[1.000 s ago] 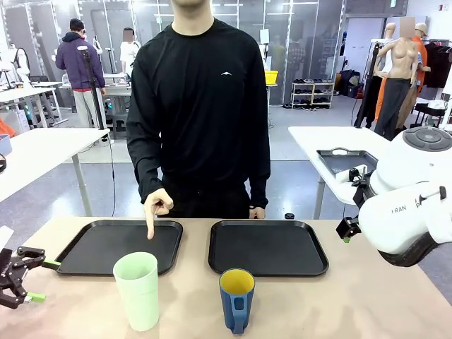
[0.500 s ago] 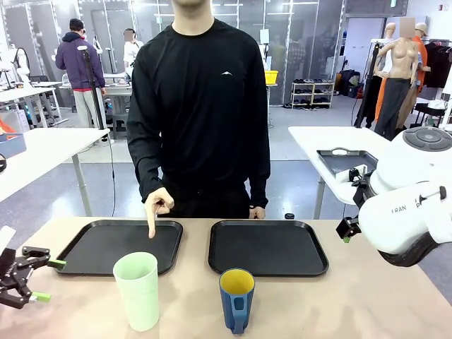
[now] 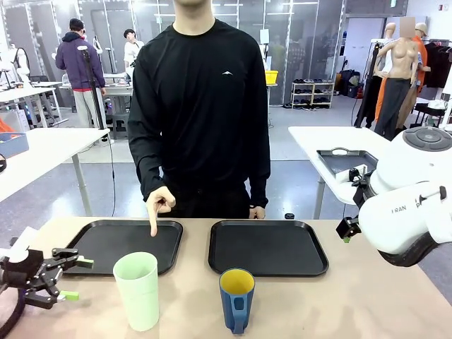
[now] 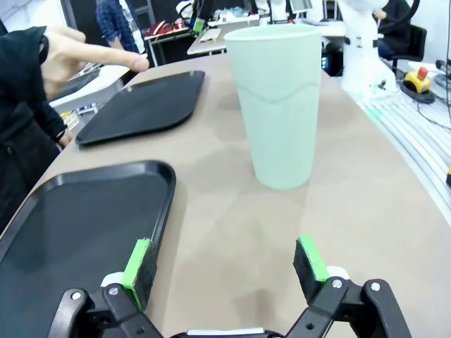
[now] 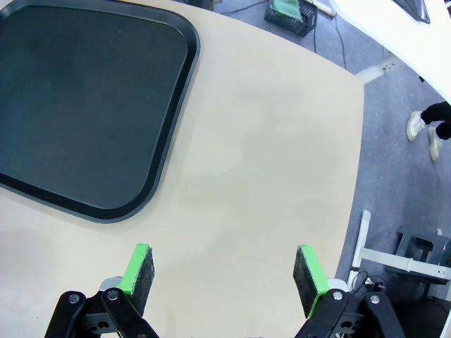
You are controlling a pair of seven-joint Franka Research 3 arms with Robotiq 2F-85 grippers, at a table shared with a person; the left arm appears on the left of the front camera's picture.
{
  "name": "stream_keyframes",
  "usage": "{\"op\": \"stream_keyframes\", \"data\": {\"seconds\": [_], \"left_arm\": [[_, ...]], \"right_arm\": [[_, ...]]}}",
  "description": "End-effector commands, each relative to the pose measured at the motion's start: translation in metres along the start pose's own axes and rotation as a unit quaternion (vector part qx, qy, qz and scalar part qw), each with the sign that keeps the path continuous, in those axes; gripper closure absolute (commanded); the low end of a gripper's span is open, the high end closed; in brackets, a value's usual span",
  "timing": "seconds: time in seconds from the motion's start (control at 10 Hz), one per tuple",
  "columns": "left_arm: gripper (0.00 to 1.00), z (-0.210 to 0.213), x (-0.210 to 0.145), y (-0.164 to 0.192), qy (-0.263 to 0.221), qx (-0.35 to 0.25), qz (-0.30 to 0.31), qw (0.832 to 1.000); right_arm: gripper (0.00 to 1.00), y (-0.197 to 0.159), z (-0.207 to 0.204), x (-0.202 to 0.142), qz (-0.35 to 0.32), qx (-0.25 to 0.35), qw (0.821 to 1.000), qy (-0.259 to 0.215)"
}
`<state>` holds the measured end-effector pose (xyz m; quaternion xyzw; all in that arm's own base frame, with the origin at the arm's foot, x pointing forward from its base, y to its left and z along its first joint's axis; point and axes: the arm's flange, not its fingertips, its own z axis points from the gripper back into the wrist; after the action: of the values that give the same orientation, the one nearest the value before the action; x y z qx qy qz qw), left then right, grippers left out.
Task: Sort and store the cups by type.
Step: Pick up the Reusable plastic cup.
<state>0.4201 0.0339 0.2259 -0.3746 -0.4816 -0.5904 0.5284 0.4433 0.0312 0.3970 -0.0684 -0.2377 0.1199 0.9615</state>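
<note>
We see our left gripper (image 3: 76, 279) with its jaws wide and nothing between them, low over the table (image 3: 353, 296). In the left wrist view the gripper (image 4: 224, 262) faces the mint-green tumbler (image 4: 277, 105), which stands upright straight ahead of it, near but not touching. One pad (image 4: 137, 260) hangs at the edge of the nearer black tray (image 4: 70, 232).

From the front, the tumbler (image 3: 136, 289) stands just beside this gripper. The blue mug (image 3: 236, 300) stands upright beyond the tumbler, well apart. Past the gripper, the person's hand (image 3: 159, 205) points a finger down at that tray (image 3: 99, 251).

We see our right gripper (image 5: 224, 271) also spread wide and empty, above bare table, with the other tray (image 5: 77, 98) ahead and to one side of it.
</note>
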Motion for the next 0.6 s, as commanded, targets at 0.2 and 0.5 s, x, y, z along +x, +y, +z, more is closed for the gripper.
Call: {"op": "stream_keyframes", "data": {"seconds": [0.2, 0.5], "left_arm": [[0.00, -0.028, -0.001, 0.012, -0.039, -0.053, 0.019, 0.998], [0.00, -0.059, 0.005, 0.007, -0.067, -0.109, 0.036, 0.991]], "right_arm": [[0.00, 0.000, -0.001, -0.001, 0.000, 0.000, 1.000, 0.000], [0.00, 0.000, -0.001, -0.001, 0.000, 0.000, 1.000, 0.000]]}}
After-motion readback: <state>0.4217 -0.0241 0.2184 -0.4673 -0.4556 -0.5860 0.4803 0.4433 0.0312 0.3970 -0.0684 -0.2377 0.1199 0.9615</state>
